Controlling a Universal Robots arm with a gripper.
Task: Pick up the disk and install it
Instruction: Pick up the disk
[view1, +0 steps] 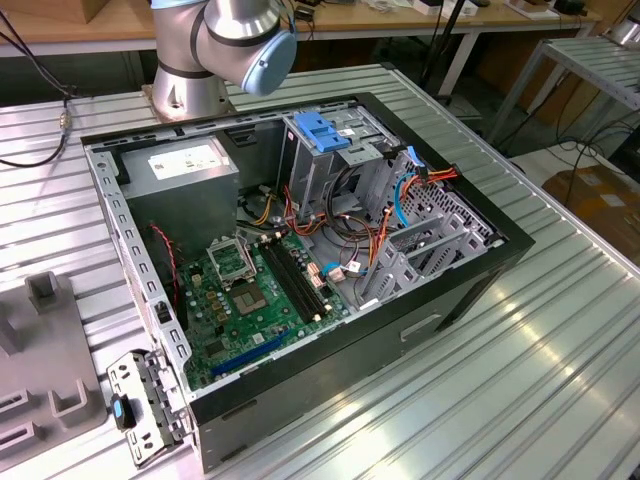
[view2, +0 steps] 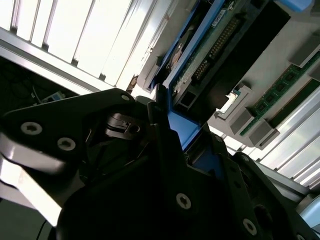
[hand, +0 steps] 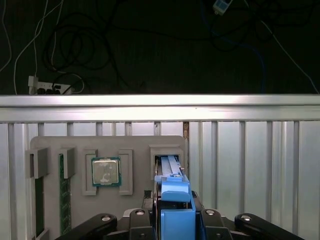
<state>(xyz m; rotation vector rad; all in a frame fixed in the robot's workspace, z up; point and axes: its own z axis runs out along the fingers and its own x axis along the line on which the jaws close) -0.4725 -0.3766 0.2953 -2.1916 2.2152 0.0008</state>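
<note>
In both wrist views the disk (hand: 175, 186) (view2: 216, 44) stands on edge in its bright blue carrier. Its far end sits in a slot of the grey holder tray (hand: 140, 145). My gripper (hand: 177, 202) (view2: 181, 134) has its black fingers (hand: 157, 212) on either side of the carrier's near end and looks shut on it. The second wrist view shows the drive's green circuit board and connector side. In the exterior view, the open computer case (view1: 470, 270) lies on the table with its tall grey drive cage (view1: 330, 165) and light-blue latch plate (view1: 322, 130).
A processor chip (hand: 105, 171) and memory sticks (hand: 63, 200) sit in other tray slots. The table's edge rail (hand: 160, 107) runs just beyond the tray, with cables (hand: 65, 50) on the floor past it. The arm's base (view1: 225, 40) stands behind the case, which holds loose wires (view1: 350, 240).
</note>
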